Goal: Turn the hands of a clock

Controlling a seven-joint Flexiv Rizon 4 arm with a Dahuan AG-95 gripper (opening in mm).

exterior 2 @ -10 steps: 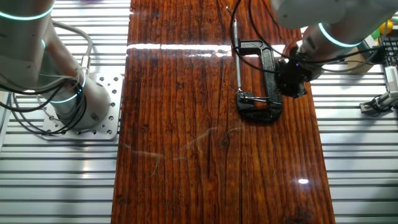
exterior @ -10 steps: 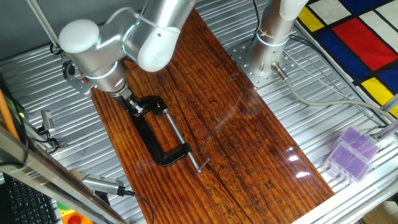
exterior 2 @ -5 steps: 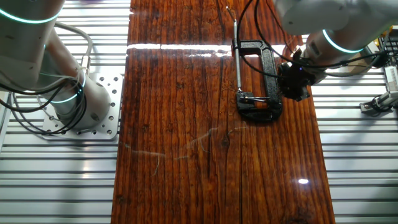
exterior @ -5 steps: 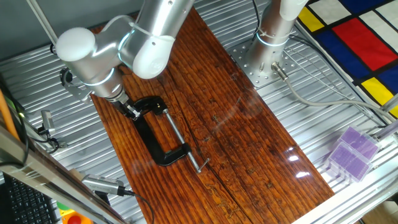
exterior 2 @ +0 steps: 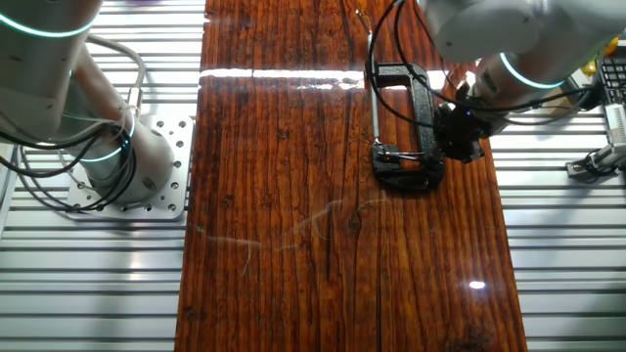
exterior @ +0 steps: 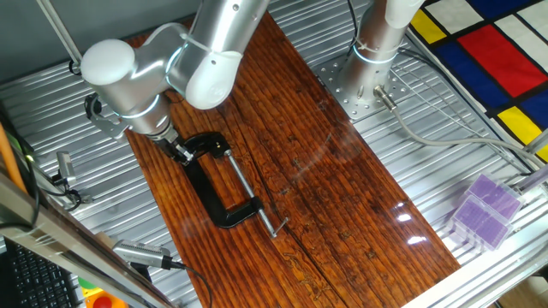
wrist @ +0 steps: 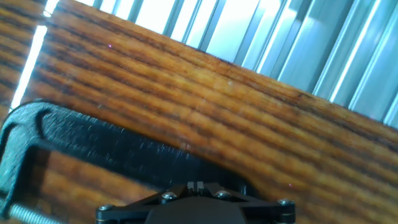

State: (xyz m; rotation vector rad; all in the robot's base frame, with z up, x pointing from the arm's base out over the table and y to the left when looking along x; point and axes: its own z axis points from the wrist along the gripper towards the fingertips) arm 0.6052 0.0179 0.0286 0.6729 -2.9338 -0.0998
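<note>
A black metal C-clamp (exterior: 216, 181) with a long silver screw lies flat on the dark striped wooden surface (exterior: 342, 188), and the clock it should hold cannot be made out in its jaw. The arm's black tool (exterior 2: 458, 136) sits low against the clamp's outer spine near the jaw end; its fingers are closed.

Glossy wooden board (exterior: 342, 197) on ribbed metal table (exterior: 445, 162), glare spots.

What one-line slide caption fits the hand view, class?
Close-up along the hand: the black C-clamp lies on the wooden board, ribbed metal table beyond.
</note>
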